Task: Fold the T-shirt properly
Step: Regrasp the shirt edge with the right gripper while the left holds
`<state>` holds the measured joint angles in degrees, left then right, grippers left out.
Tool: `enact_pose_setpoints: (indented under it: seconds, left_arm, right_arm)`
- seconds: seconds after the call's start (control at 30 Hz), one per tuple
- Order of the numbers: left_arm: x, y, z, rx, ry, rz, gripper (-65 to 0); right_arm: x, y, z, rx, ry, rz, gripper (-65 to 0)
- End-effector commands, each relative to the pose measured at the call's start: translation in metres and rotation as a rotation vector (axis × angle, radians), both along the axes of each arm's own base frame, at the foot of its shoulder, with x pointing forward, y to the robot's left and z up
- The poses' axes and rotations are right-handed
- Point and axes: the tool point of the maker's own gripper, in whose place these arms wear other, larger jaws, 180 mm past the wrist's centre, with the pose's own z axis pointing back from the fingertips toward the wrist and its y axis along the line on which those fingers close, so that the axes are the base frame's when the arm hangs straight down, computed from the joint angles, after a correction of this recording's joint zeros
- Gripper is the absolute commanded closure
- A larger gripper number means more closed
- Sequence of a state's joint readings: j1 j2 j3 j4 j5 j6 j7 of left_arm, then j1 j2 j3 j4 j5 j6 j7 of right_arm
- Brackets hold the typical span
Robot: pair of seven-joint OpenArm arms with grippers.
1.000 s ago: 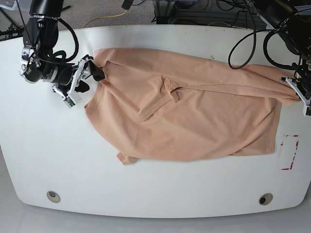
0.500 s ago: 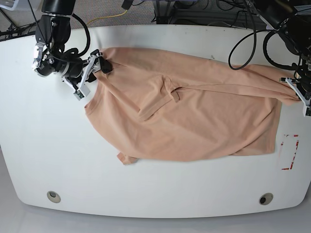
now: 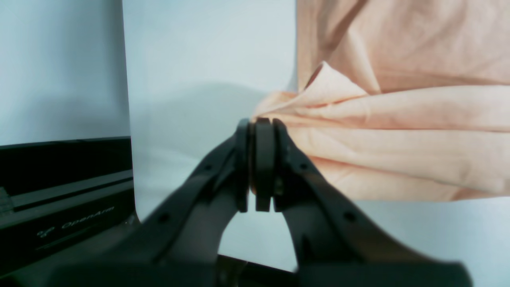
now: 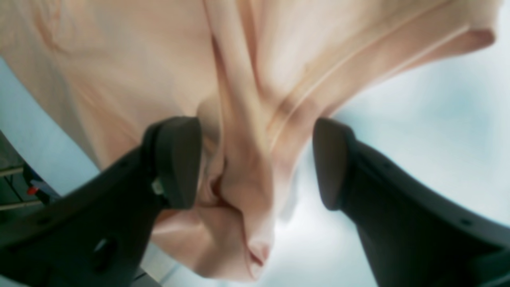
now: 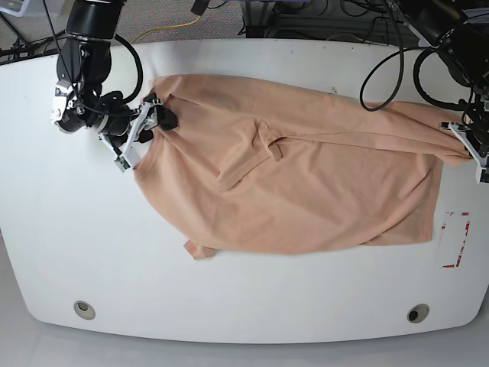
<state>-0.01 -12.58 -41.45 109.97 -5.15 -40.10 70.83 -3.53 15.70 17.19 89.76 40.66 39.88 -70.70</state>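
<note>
We are early in the fold: the shirt (image 5: 298, 183) lies spread across the white table (image 5: 61, 252), rumpled and slanted, with no clean fold yet made. Squaring it flat and every fold itself appear to remain.

Our left claw (image 3: 257, 119) is clenched at the shirt's far corner; the wrist view shows bunched cloth running off to one side of its tips, seemingly pinched, though the contact itself is hidden behind the pads.

Our right claw (image 4: 255, 163) stands released, its jaws wide, with a twisted ridge of the shirt's hem lying between them. Neither pad clearly presses the cloth.

The shirt stretches between the two claws, reaching from one to the other. It is peach, soft and creased, with a long diagonal ridge across its upper half and a small flap poking out at the lower edge. We see no print from here.
</note>
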Motion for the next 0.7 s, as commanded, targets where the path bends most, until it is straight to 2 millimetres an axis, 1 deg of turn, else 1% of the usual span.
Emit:
enact_pose_setpoints:
  seconds: [0.0, 0.03, 0.1, 0.2, 0.33, 0.47, 0.53, 0.67]
  left_arm:
    - [0.007, 0.003, 0.013, 0.025, -0.04, -0.009, 0.0]
    - [0.007, 0.003, 0.013, 0.025, -0.04, -0.009, 0.0]
    - [0.006, 0.004, 0.014, 0.025, -0.041, -0.006, 0.0]
    - [0.007, 0.003, 0.014, 0.025, -0.042, -0.01, 0.0]
    - [0.008, 0.003, 0.014, 0.025, -0.044, -0.011, 0.0]
    - [0.008, 0.003, 0.015, 0.025, -0.046, -0.011, 0.0]
    - [0.008, 0.003, 0.015, 0.025, -0.046, -0.011, 0.0]
    - [0.008, 0.003, 0.015, 0.025, -0.046, -0.011, 0.0]
  right_arm:
    - [0.011, 0.001, 0.015, 0.018, -0.059, 0.0, -40.7]
    - [0.011, 0.004, 0.017, 0.015, -0.067, 0.013, -40.7]
    - [0.003, 0.013, 0.018, 0.007, -0.07, 0.05, -40.7]
    - [-0.002, 0.028, 0.022, 0.019, -0.085, 0.08, -40.7]
    - [-0.009, 0.033, 0.016, 0.031, -0.063, 0.074, -40.6]
    - [-0.011, 0.034, 0.015, 0.036, -0.059, 0.074, -39.8]
    - [-0.011, 0.035, 0.015, 0.036, -0.061, 0.074, -36.3]
    - [-0.009, 0.032, 0.012, 0.038, -0.051, 0.067, -24.7]
